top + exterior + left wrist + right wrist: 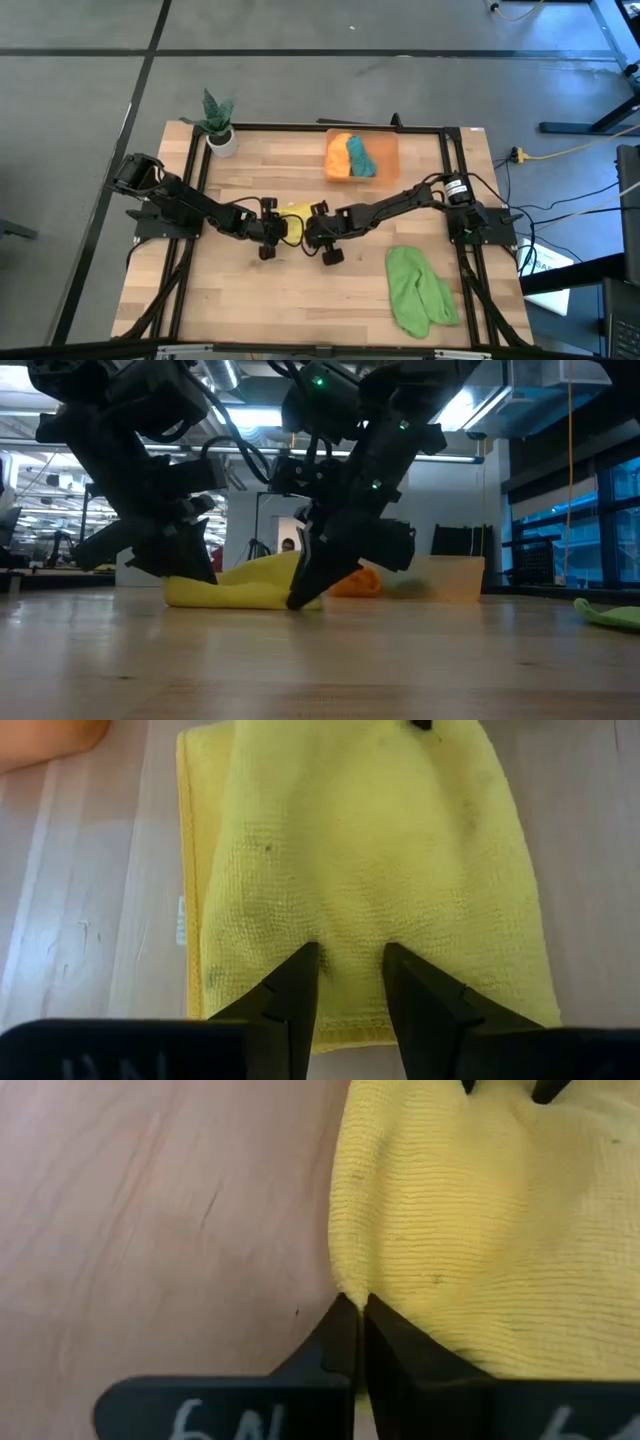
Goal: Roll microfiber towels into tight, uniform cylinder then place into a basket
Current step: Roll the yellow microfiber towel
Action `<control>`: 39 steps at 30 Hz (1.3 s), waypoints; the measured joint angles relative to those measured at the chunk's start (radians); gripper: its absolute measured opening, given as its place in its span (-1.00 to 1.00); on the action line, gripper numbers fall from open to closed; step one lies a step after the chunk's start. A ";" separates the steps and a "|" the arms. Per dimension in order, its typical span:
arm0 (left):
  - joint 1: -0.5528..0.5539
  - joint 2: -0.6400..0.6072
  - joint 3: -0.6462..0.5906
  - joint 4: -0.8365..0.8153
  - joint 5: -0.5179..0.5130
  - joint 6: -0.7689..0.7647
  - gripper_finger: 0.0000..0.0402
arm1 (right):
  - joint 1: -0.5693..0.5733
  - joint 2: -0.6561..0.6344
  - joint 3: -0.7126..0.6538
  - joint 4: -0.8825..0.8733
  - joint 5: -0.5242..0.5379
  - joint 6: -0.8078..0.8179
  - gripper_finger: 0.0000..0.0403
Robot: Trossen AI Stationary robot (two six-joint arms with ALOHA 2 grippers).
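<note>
1. High view shows both arms meeting at the middle of the wooden table [250, 290], with the yellow towel [296, 214] lying between their grippers and largely covered by them.
2. The left gripper [350, 965] rests on one edge of the yellow towel, its two fingers spread with a fold of cloth between the tips – they are not pressed together.
3. The right gripper [352, 1305] sits at the opposite side of the towel, its fingers pressed together on the towel's edge, pinching the yellow cloth where it meets the bare wood.
4. Low view shows the yellow towel as a low, rumpled mound on the tabletop, with both dark grippers standing at its two ends and leaving most of its shape in view.
5. The basket [388, 155] stands at the far edge of the table – it holds the orange towel [338, 156] and the teal towel [360, 157] side by side, touching.
6. The light green towel [418, 290] lies crumpled near the right front corner of the table, well apart from the grippers and the basket.
7. A white pot with a green plant [219, 122] stands at the far left corner of the table, clear of both arms.
8. Black frame rails [190, 180] run along the table's sides, and cables [560, 152] trail over the floor to the right.
</note>
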 joint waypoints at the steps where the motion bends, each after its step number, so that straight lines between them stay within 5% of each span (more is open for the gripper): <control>1: 0.000 0.000 0.000 0.000 0.000 0.010 -0.46 | -0.001 0.001 0.006 -0.006 -0.009 0.014 -0.94; 11: -0.022 -0.111 0.000 -0.111 0.001 0.049 -0.46 | -0.032 0.008 0.118 -0.168 -0.113 0.088 -0.98; 21: -0.076 -0.308 0.000 -0.251 -0.011 0.023 -0.46 | -0.099 0.007 0.186 -0.183 -0.393 0.184 -0.99; 29: -0.119 -0.321 0.000 -0.254 -0.012 0.024 -0.46 | -0.175 0.006 0.215 -0.186 -0.603 0.286 -0.99; 39: -0.148 -0.321 0.000 -0.245 -0.010 0.050 -0.46 | -0.254 0.004 0.215 -0.186 -0.643 0.402 -0.99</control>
